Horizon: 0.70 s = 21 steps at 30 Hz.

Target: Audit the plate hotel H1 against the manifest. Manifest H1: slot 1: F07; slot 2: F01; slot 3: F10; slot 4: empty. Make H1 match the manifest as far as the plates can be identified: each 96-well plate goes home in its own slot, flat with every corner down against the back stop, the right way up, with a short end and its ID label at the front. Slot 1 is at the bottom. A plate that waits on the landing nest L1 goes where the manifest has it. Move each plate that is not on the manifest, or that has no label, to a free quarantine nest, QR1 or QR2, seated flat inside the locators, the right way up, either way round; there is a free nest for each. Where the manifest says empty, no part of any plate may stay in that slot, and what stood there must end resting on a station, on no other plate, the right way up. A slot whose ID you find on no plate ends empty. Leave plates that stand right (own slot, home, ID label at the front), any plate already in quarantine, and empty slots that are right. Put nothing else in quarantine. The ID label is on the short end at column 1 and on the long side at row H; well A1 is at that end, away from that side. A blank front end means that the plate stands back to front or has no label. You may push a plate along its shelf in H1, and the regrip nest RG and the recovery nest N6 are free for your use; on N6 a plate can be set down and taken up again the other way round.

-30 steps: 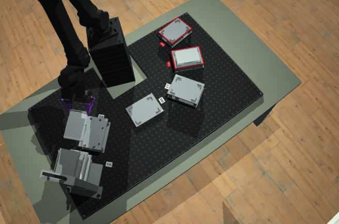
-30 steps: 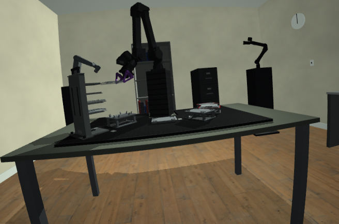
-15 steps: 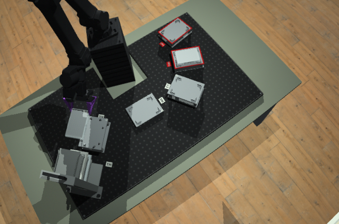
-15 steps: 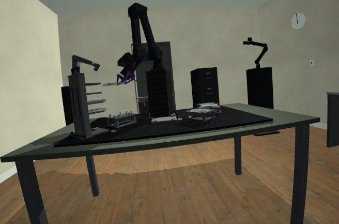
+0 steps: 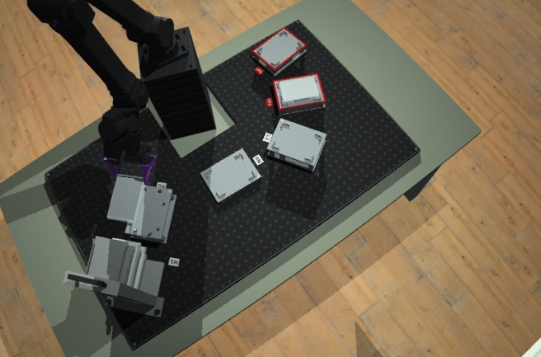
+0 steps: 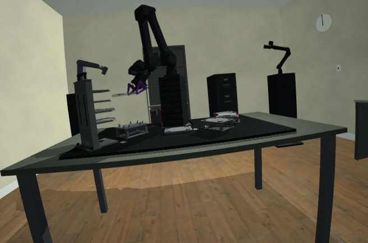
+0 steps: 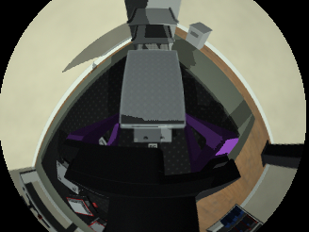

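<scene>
The plate hotel H1 (image 5: 118, 270) stands at the near left of the mat; it also shows in the side view (image 6: 86, 115) and in the wrist view (image 7: 153, 6). My gripper (image 5: 129, 167) is shut on one short end of a grey 96-well plate (image 5: 126, 198). It holds the plate level in the air in front of the hotel, at about the height of the top shelf. The plate is clear of the shelves. In the wrist view the plate (image 7: 153, 93) reaches from my purple fingers toward the hotel. I cannot read any label on it.
The regrip nest (image 5: 150, 213) lies under the held plate. A flat nest (image 5: 230, 175) is at mid-mat and a raised nest (image 5: 297, 143) is to its right. Two red-framed quarantine nests (image 5: 279, 48) (image 5: 298, 91) lie at the far side. The arm's black base block (image 5: 176, 82) stands behind.
</scene>
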Motion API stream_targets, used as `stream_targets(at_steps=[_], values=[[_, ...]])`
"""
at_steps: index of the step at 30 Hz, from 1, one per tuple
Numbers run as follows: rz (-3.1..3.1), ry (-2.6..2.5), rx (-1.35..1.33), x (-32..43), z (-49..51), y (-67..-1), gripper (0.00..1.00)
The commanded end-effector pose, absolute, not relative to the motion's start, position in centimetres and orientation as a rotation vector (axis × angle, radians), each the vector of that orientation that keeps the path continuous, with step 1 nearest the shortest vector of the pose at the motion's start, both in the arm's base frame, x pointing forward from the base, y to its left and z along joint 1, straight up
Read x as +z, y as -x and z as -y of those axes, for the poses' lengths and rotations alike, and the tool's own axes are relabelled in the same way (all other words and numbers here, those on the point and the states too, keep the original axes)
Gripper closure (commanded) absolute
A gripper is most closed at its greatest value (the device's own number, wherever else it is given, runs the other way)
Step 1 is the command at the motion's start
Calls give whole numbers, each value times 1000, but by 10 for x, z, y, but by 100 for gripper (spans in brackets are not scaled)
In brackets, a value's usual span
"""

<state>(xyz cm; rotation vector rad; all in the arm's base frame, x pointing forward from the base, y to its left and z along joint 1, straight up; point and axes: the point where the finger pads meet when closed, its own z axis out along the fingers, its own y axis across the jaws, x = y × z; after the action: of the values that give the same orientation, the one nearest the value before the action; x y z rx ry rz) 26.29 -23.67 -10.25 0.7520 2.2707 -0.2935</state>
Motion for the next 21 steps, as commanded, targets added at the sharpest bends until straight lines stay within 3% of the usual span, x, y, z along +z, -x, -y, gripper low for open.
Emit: stream_targets(at_steps=[1,21], values=[[-2241,-732,-319,-99,245,-267,14],[-2243,-735,-303,-100,251,-286,14]])
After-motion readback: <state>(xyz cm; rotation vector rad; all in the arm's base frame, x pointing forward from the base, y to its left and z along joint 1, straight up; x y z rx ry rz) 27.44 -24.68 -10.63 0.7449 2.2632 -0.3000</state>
